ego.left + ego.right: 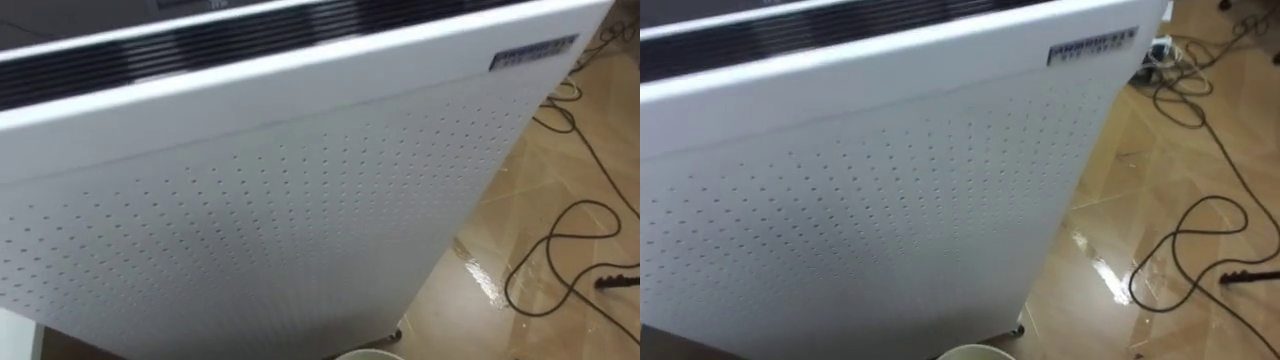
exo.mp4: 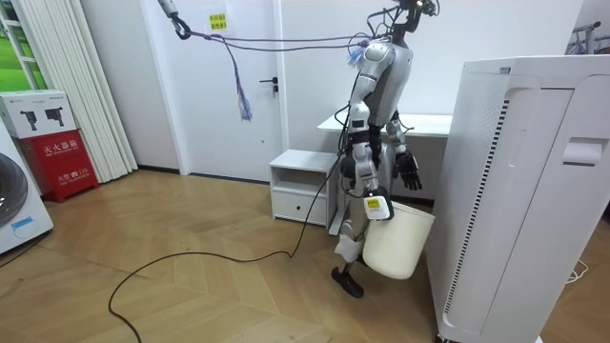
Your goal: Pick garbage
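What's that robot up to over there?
The robot stands close up against a tall white appliance, facing its dotted panel. Its right hand carries a white bin at its side, and its left hand hangs open.

Matt white perforated plastic panel (image 1: 250, 230), glossy wood-look floor (image 1: 460, 320), smooth plastic bucket (image 2: 396, 243)

White-walled (image 2: 477, 29) room, evenly lit, with a glossy wood-plank floor (image 2: 210, 300).
A tall white perforated appliance (image 2: 519, 200) fills three o'clock. A white door (image 2: 250, 86) stands at eleven, with a low white cabinet (image 2: 300, 186) and a white tabletop (image 2: 434, 122) near centre. Pale vertical blinds (image 2: 71, 86) and a red box (image 2: 55, 152) sit at nine to ten. Dark cables (image 1: 549, 243) loop over the floor beside the appliance.
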